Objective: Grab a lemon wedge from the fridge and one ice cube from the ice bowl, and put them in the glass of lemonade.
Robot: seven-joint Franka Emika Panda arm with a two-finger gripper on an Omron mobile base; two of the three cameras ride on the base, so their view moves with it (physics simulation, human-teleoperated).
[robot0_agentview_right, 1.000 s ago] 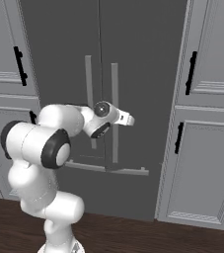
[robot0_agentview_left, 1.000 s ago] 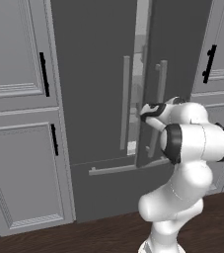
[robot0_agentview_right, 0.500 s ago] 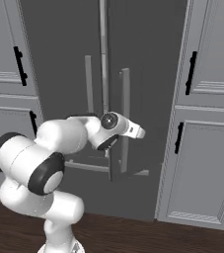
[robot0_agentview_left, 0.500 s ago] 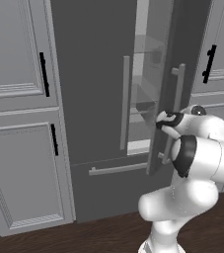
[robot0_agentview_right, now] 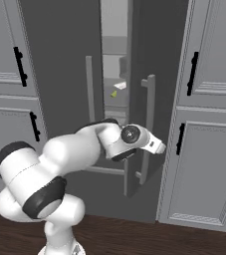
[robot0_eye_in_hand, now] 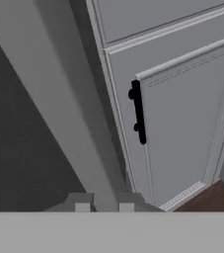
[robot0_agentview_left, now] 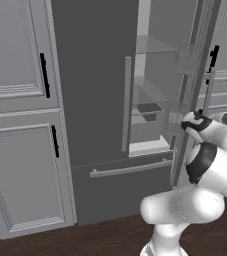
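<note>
1. The gripper (robot0_eye_in_hand: 104, 201), at the bottom centre of the hand view, has its two tips set narrowly apart astride the pale handle of the fridge (robot0_agentview_left: 92, 90) door; whether it truly pinches that handle I cannot tell, and a loose hold could slip off
2. The right door (robot0_agentview_right: 157, 79) stands only part open at frame centre, so the arm could knock it reaching in
3. The lemon wedge (robot0_agentview_right: 113, 93), tiny on a shelf in the gap, could be nudged away
</note>
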